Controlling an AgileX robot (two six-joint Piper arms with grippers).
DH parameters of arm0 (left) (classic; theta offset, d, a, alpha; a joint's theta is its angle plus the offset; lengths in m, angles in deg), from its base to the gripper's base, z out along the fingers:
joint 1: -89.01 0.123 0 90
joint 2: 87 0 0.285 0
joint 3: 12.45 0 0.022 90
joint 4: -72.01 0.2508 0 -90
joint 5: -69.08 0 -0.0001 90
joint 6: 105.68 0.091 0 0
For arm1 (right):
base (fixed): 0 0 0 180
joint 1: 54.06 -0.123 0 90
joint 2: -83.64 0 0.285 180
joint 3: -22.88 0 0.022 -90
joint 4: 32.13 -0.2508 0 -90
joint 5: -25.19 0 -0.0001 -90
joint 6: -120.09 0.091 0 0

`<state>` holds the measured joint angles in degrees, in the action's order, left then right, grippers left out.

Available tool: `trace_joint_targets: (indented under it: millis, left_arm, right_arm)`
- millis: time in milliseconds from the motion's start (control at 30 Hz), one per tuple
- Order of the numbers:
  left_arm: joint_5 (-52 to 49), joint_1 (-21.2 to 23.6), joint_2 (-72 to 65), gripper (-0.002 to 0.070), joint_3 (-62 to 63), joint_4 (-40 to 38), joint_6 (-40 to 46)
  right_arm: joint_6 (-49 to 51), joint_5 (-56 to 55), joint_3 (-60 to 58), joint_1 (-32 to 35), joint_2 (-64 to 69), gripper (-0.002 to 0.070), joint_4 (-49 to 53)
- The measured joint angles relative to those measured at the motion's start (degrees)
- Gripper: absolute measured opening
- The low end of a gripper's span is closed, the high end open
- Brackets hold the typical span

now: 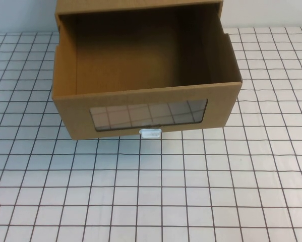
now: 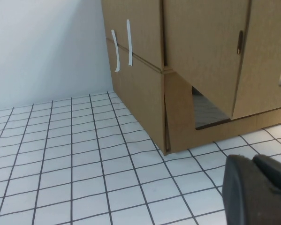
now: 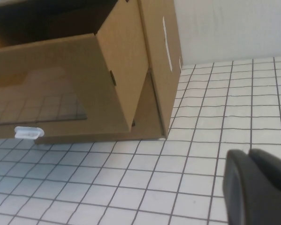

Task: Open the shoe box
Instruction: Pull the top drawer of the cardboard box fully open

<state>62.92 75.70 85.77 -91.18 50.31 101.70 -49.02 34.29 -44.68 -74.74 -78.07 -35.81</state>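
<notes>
Shoe box open; left hand, right hand apart from its front corners

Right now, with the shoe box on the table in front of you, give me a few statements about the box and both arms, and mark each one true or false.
1. The shoe box has its drawer pulled out toward the robot. True.
2. A shoe lies in the drawer. False: the inside that shows is bare cardboard.
3. The white tab sits at the drawer front's lower edge, below the window. True.
4. The right gripper grips the white tab. False: it is clear of the box over the table, fingers shut on nothing.
5. The left gripper is off the box, near its left front corner. True.
</notes>
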Motion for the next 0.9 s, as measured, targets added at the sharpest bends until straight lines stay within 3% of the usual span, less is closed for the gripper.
trace_joint_targets:
  millis: [367, 667, 900]
  left_arm:
    - [-0.22, 0.0, 0.0, -0.0002, 0.0, 0.0, 0.0]
    - [-0.32, 0.0, 0.0, -0.0002, 0.0, 0.0, 0.0]
    - [-0.43, 0.0, 0.0, -0.0002, 0.0, 0.0, 0.0]
  right_arm:
    - [0.0, 0.78, -0.28, 0.3, -0.16, -0.0013, 5.12]
    - [0.0, -3.26, -8.05, 15.08, -3.23, -0.0014, 7.35]
    - [0.0, -0.43, -10.96, 16.65, -10.81, -0.0013, 7.35]
